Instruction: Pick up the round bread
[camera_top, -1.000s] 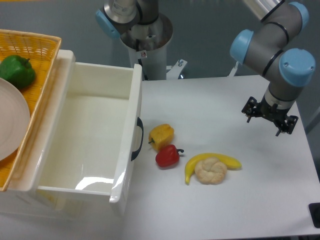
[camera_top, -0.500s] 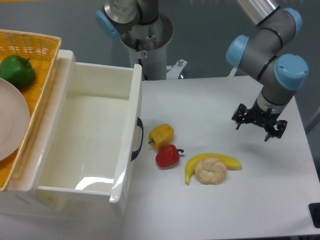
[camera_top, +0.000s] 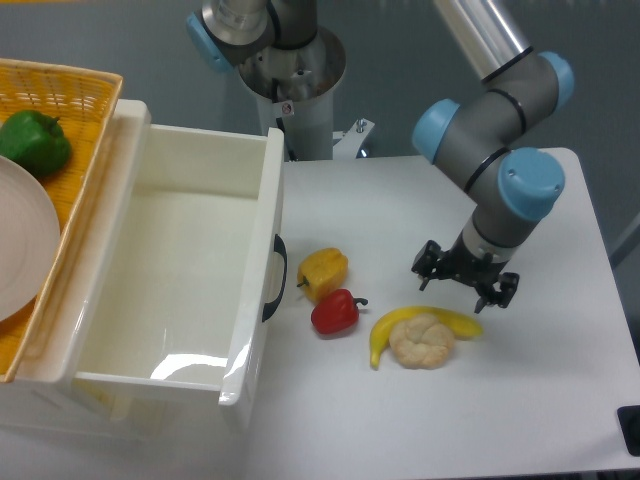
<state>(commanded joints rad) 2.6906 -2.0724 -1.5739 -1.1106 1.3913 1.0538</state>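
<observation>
The round bread (camera_top: 421, 341) is a pale beige lumpy bun. It lies on the white table, resting against the inner curve of a yellow banana (camera_top: 385, 328). My gripper (camera_top: 465, 277) hangs just above and to the right of the bread, over the banana's right end. Its fingers are spread open and hold nothing.
A red pepper (camera_top: 334, 312) and a yellow-orange pepper (camera_top: 323, 272) lie left of the bread. A white open drawer (camera_top: 258, 260) stands at the left. A wicker basket (camera_top: 75, 150) with a green pepper (camera_top: 34, 143) and a plate (camera_top: 20, 245) sits at the far left.
My gripper has moved left and down from the table's right side toward the bread and banana. It stays open. The objects have not moved.
</observation>
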